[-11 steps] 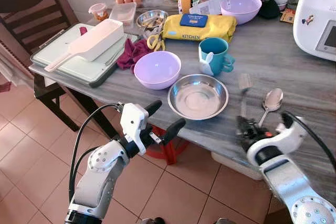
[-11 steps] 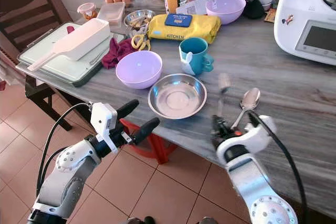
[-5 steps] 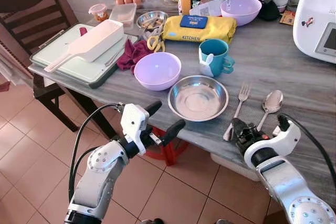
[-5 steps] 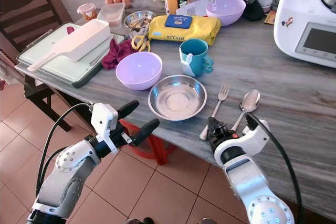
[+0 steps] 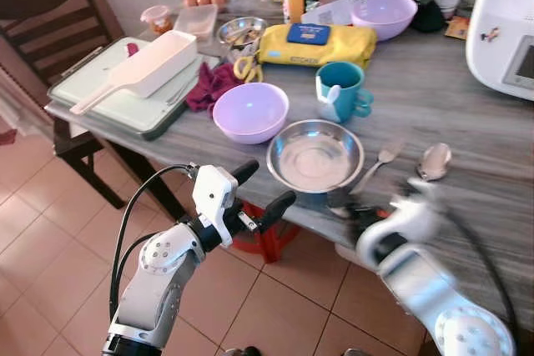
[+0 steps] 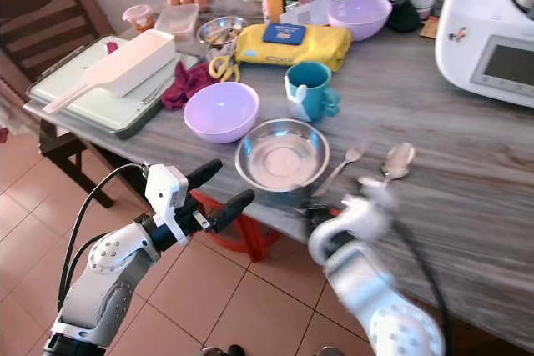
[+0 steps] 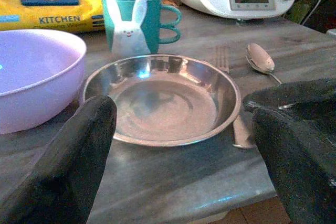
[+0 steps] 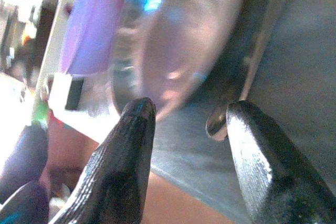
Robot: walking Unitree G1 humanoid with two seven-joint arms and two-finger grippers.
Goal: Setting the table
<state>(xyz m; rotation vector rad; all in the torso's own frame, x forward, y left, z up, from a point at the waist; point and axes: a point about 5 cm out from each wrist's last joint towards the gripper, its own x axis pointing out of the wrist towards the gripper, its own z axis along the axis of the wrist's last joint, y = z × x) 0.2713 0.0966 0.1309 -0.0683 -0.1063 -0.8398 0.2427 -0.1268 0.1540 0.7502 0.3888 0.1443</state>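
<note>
A steel plate (image 5: 315, 156) sits near the table's front edge, with a purple bowl (image 5: 250, 110) to its left and a teal bunny cup (image 5: 340, 89) behind it. A fork (image 5: 367, 177) lies slanted just right of the plate, and a spoon (image 5: 434, 160) lies further right. My right gripper (image 8: 189, 108) is blurred at the table edge, open, with the fork's handle end (image 8: 218, 124) between its fingers. My left gripper (image 5: 254, 189) hangs open in front of the table, facing the plate (image 7: 163, 103).
A tray (image 5: 108, 106) with a white scoop, a red cloth (image 5: 210, 82), a yellow wipes pack (image 5: 315, 43), a second purple bowl (image 5: 382, 14) and a white appliance (image 5: 509, 31) crowd the back. A dark chair (image 5: 58, 14) stands at the left.
My right arm has swung left along the table edge, now blurred. The fork has turned, its handle closer to the plate. The left arm has stayed put.
</note>
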